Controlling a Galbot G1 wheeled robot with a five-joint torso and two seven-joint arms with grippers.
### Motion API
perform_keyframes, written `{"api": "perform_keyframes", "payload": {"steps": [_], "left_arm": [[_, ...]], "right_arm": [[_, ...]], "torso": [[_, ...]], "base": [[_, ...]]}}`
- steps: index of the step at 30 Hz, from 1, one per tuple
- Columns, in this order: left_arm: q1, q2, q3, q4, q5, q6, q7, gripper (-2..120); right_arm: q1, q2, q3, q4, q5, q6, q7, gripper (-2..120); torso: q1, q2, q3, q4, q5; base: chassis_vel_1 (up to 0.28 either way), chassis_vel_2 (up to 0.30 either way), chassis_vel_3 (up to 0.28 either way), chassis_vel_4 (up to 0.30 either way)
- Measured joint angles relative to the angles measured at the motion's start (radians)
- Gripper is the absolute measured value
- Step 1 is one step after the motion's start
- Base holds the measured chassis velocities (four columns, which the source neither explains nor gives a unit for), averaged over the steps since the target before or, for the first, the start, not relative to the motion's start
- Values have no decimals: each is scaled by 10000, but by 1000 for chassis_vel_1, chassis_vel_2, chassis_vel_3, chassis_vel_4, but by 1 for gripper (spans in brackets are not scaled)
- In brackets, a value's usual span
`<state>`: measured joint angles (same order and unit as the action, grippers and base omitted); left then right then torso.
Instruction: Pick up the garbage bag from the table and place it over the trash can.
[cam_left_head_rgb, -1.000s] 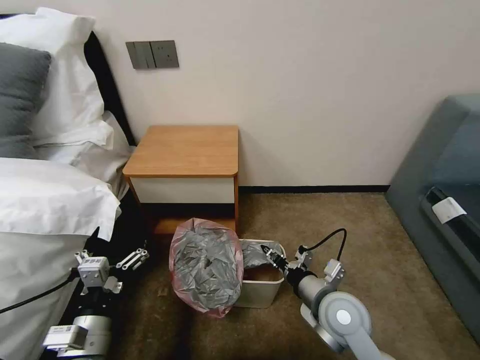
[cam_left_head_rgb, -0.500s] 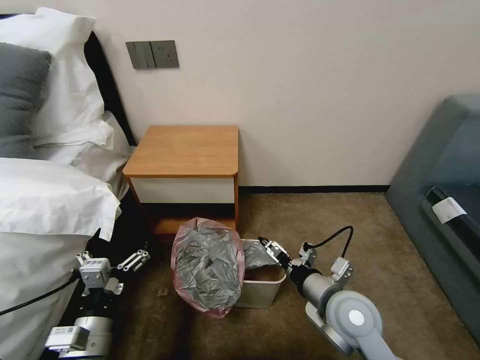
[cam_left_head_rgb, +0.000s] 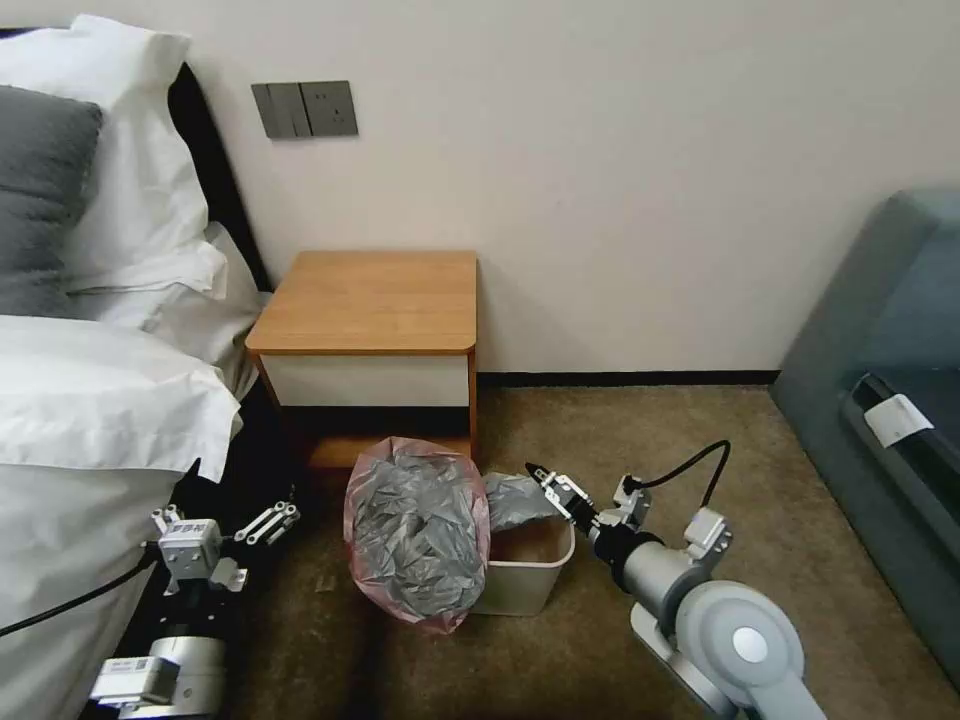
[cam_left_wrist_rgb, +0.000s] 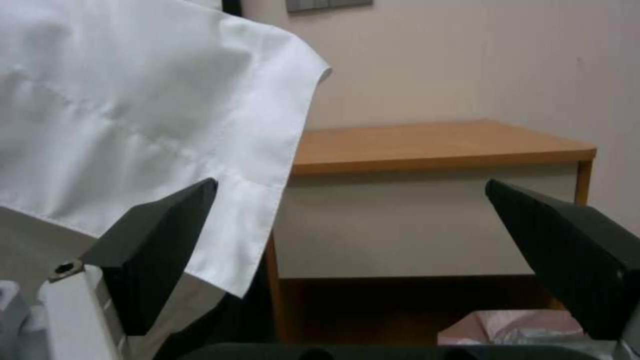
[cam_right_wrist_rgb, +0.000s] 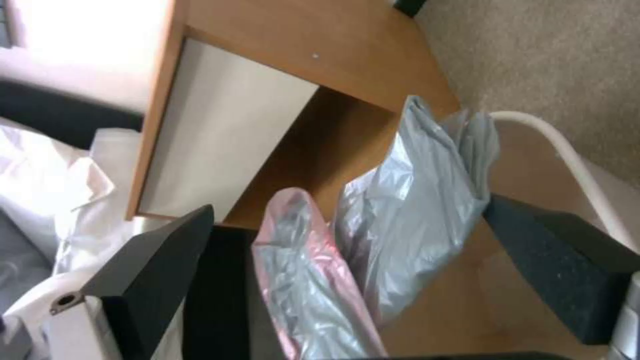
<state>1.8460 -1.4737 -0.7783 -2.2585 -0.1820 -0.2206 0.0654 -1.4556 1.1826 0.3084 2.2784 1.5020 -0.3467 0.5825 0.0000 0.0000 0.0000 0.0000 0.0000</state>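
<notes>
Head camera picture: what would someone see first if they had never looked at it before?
Probably the crinkly shiny grey plastic garbage bag with a pink rim, puffed up on the carpet and draped over one side of the small cream plastic trash can. The right claw is open just above the can's rim, beside the bag. Behind them stands the small orange-brown wooden bedside table against the wall.

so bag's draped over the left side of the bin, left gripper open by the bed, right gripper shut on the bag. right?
One error: the right gripper is open, not shut on the bag. The right wrist view shows its fingers spread with the bag loose between them. The rest holds: in the head view the bag hangs over the left side of the bin, and the left gripper sits open by the bed.
</notes>
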Motion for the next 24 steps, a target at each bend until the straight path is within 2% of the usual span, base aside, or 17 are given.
{"api": "perform_keyframes", "payload": {"steps": [14,24], "left_arm": [[-87,204,16,6,-43,55,1,100],[-254,481,288,128,-84,421,0,100]], "right_arm": [[-744,-240,538,1185,223,-26,276,100],[-708,-217,1043,1115,207,-32,175,100]], "torso": [[0,0,0,0,0],[0,0,0,0,0]], "base": [[0,0,0,0],[0,0,0,0]]}}
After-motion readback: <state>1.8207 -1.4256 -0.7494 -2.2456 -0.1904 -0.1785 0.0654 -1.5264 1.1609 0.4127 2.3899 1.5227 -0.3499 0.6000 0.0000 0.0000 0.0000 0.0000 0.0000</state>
